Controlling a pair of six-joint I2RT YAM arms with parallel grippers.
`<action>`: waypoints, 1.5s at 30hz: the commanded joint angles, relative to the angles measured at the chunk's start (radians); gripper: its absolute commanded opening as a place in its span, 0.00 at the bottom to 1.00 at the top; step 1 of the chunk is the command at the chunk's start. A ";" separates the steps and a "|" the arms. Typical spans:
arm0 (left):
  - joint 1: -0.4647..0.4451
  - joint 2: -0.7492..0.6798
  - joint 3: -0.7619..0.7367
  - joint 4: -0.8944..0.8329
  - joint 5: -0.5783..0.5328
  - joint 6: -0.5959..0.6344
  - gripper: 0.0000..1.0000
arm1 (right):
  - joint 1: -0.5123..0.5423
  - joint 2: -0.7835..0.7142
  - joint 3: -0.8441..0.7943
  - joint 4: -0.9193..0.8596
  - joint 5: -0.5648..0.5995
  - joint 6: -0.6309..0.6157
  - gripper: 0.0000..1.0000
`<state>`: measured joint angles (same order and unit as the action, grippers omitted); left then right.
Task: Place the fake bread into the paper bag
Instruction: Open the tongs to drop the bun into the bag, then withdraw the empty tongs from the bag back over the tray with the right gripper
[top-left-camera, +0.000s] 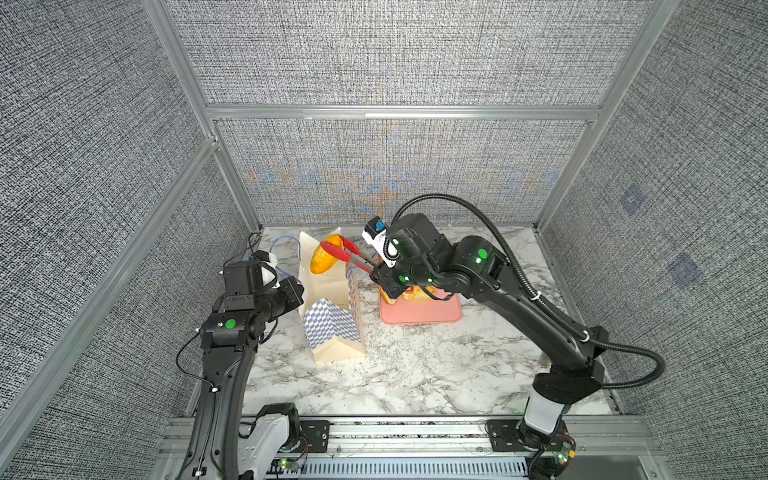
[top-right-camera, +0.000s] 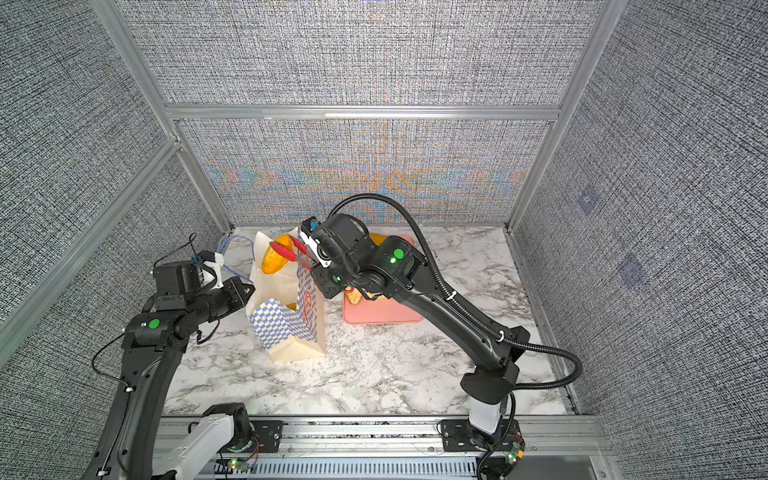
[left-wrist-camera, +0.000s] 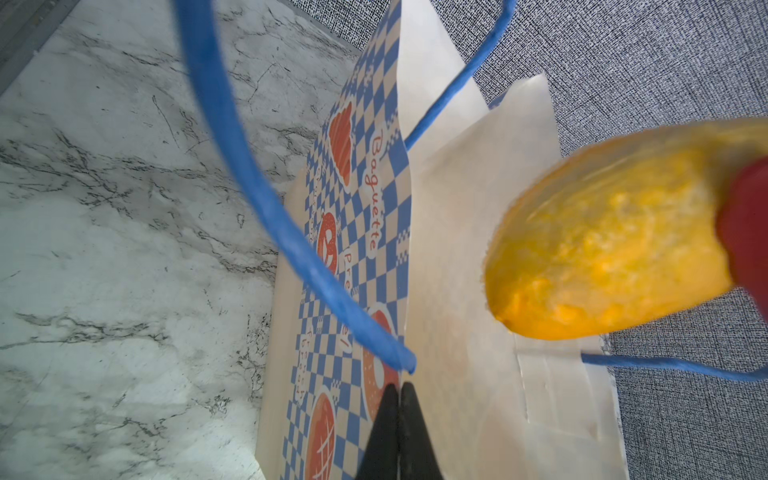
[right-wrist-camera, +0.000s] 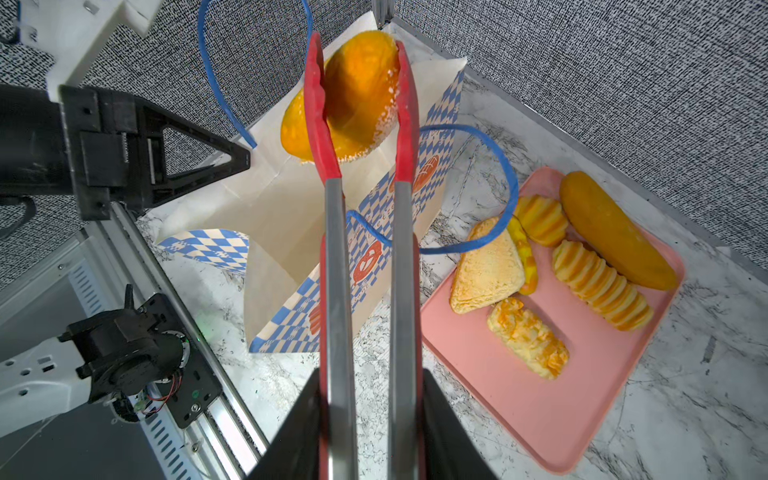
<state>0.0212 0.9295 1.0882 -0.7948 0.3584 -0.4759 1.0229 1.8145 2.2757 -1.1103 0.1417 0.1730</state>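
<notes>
Eight fake bread pieces (right-wrist-camera: 357, 91), one paper bag (right-wrist-camera: 278, 216), one pink tray (right-wrist-camera: 540, 415), one red tongs (right-wrist-camera: 338, 270).

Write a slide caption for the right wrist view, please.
Right tool squeezing red tongs that clamp an oval bun over the open paper bag; other pastries on the pink tray.

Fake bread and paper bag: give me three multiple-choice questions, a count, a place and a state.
1. How many fake bread pieces lie on the pink tray? A four; B six; C eight.
2. Where is the oval bun? A on the tray; B in the red tongs at the paper bag's mouth; C buried in the bag.
3. What is the left gripper doing? A open, clear of the bag; B shut on the tongs; C shut on the bag's wall.
Answers: 1 B, six show in the right wrist view; 2 B, tong tips squeeze it; 3 C, it pinches the paper edge.
</notes>
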 joint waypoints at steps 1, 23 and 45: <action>0.000 0.000 0.001 0.007 0.008 -0.003 0.03 | 0.000 0.016 0.023 0.015 0.010 -0.010 0.35; -0.001 -0.009 -0.007 0.005 0.005 -0.003 0.03 | 0.001 0.056 0.054 0.008 0.009 -0.013 0.44; 0.000 -0.004 -0.005 0.009 0.007 -0.006 0.03 | -0.002 -0.013 0.012 0.076 0.077 -0.007 0.47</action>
<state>0.0212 0.9237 1.0840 -0.7944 0.3607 -0.4789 1.0218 1.8206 2.2978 -1.0897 0.1818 0.1631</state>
